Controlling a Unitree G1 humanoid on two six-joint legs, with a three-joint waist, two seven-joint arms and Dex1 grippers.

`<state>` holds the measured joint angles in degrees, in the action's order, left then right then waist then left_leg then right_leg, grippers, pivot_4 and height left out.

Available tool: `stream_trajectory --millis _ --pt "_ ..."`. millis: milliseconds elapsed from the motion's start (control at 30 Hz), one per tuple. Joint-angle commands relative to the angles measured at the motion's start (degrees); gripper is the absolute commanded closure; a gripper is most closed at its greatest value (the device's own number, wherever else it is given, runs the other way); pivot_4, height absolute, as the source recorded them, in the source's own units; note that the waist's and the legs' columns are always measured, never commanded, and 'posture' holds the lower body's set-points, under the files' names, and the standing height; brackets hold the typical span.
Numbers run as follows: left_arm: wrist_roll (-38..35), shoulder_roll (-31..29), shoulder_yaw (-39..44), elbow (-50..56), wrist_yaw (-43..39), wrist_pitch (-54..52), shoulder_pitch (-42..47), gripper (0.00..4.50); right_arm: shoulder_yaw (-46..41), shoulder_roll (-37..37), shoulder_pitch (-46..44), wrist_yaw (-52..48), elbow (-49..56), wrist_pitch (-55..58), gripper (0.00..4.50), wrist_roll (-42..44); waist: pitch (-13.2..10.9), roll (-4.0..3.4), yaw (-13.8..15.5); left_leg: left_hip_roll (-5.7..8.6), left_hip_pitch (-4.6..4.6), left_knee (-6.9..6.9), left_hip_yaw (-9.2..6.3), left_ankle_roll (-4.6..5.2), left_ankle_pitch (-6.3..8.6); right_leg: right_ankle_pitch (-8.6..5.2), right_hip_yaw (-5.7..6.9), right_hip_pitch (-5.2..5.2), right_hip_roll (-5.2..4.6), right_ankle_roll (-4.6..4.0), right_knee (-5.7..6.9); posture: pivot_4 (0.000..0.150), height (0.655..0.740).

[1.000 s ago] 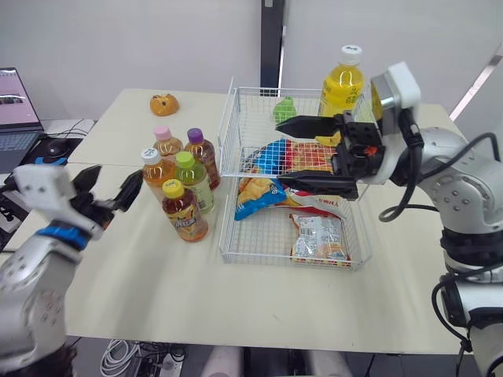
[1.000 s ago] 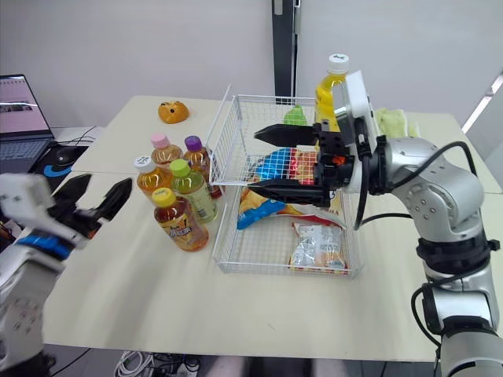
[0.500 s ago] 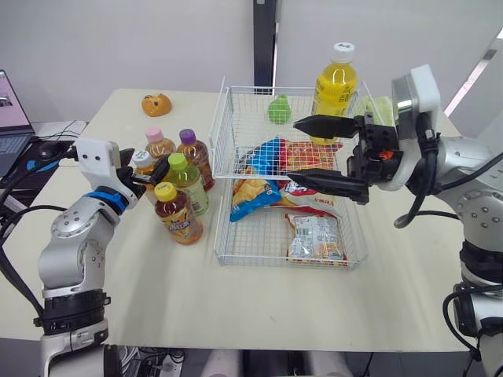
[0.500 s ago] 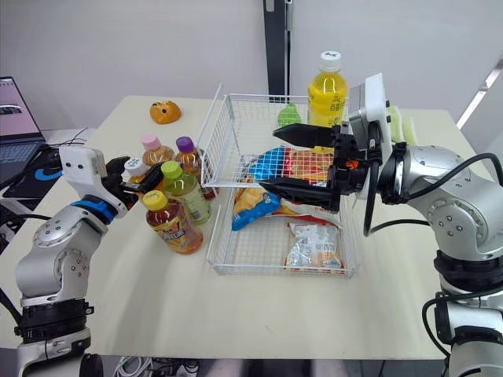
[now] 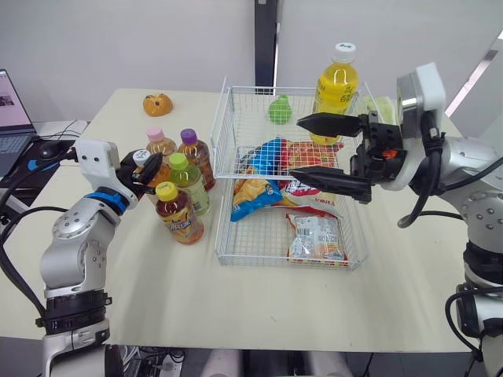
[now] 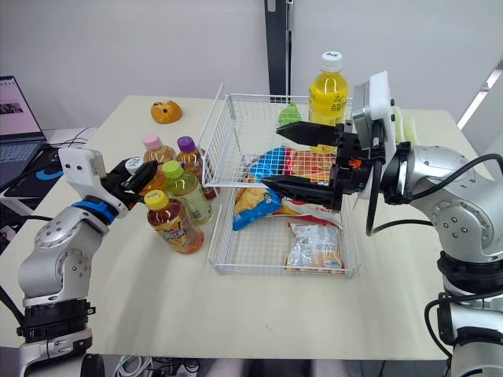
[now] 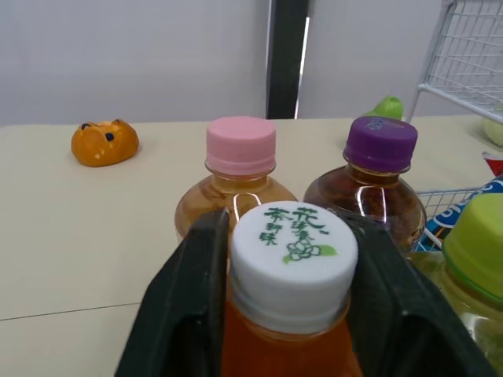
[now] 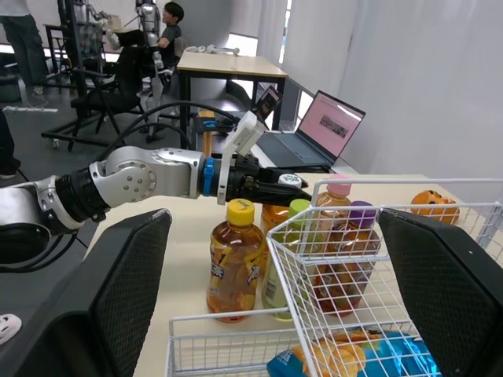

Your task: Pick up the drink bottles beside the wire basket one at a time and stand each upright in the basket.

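Clamped with fingers (image 7: 196,314) of the left gripper (image 5: 144,165) on the cap of the white-cap bottle (image 7: 292,259), spread wide and empty at the right gripper (image 5: 295,146) above the basket (image 5: 251,88); seemingly barely begun, with that bottle unlifted among four more bottles (image 5: 179,214) standing just left of the basket, another inside.

- White-capped bottle (image 7: 292,259), beside the wire basket (image 5: 224,118): neck covered by the clamped fingers of the left tool (image 5: 144,167); body cut off by the wrist picture's edge.
- Green-capped bottle (image 7: 479,259), nearer the basket: partly cut off by the same picture's edge.
- Tall yellow bottle (image 5: 338,82), inside the basket: a little near its base screened by the wide-spread right tool (image 5: 295,146).
- Red snack packet (image 5: 310,157), inside the basket: partly under that tool's lower finger.
- Laptop (image 5: 12,102), far from the basket, off the counter (image 5: 259,302): cut off by the picture's edge.
- Yellow-capped bottle (image 5: 179,216), beside the basket: label print too small to read.
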<state>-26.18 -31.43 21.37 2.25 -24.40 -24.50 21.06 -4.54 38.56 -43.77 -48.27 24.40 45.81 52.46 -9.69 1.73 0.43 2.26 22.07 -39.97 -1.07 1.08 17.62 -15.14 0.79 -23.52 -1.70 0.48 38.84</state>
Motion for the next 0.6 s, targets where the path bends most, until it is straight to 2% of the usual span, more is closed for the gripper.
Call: stream_trajectory --millis 33,167,300,400,467,600 --pt "-0.44 -0.68 0.71 0.37 -0.81 0.45 -0.04 3.13 -1.63 0.38 -0.63 0.60 1.41 -0.36 0.00 0.89 0.00 0.00 0.00 0.00 0.00 0.00 0.00 0.00 0.00 0.00 0.00 0.00 0.00 0.00 0.00 0.150 0.7400" --pt "-1.14 -1.81 2.19 0.79 -1.97 1.13 0.20 3.13 -1.64 0.53 -0.19 0.76 1.60 -0.67 0.00 0.95 0.00 0.00 0.00 0.00 0.00 0.00 0.00 0.00 0.00 0.00 0.00 0.00 0.00 0.00 -0.01 0.150 0.7400" --pt "-6.65 -7.10 7.21 3.10 -6.99 -0.79 2.06 3.13 -1.86 0.93 0.28 0.94 1.53 -0.97 0.00 0.51 -0.09 0.13 -0.17 -0.02 0.14 0.01 0.00 0.00 0.00 0.00 0.01 -0.13 0.00 0.00 -0.01 0.150 0.7400" --pt "-11.16 -11.97 11.07 1.61 -10.86 -3.55 3.11 3.13 -1.90 0.49 0.30 0.95 0.96 -1.57 0.00 0.54 -0.09 0.14 -0.45 -0.03 0.72 -0.06 0.00 -0.11 -0.07 0.00 0.02 -0.68 0.01 0.00 0.06 0.150 0.7400" --pt "-13.85 -15.53 12.84 0.35 -13.73 -6.08 3.87 3.13 -1.54 0.12 0.12 0.70 0.61 -2.02 0.00 0.34 -0.09 0.14 -0.47 -0.03 0.79 -0.03 0.00 -0.28 -0.17 0.00 0.04 -0.76 0.01 0.00 0.04 0.150 0.7400" --pt "-18.73 -26.79 14.63 -4.14 -21.84 -13.58 7.87 3.13 -0.78 -0.52 -0.43 0.07 -0.75 -3.77 0.00 -1.34 -0.11 0.13 -0.54 -0.02 0.82 -0.02 -0.01 -0.27 -0.16 0.00 0.06 -0.73 0.01 0.00 -0.06 0.150 0.7400"
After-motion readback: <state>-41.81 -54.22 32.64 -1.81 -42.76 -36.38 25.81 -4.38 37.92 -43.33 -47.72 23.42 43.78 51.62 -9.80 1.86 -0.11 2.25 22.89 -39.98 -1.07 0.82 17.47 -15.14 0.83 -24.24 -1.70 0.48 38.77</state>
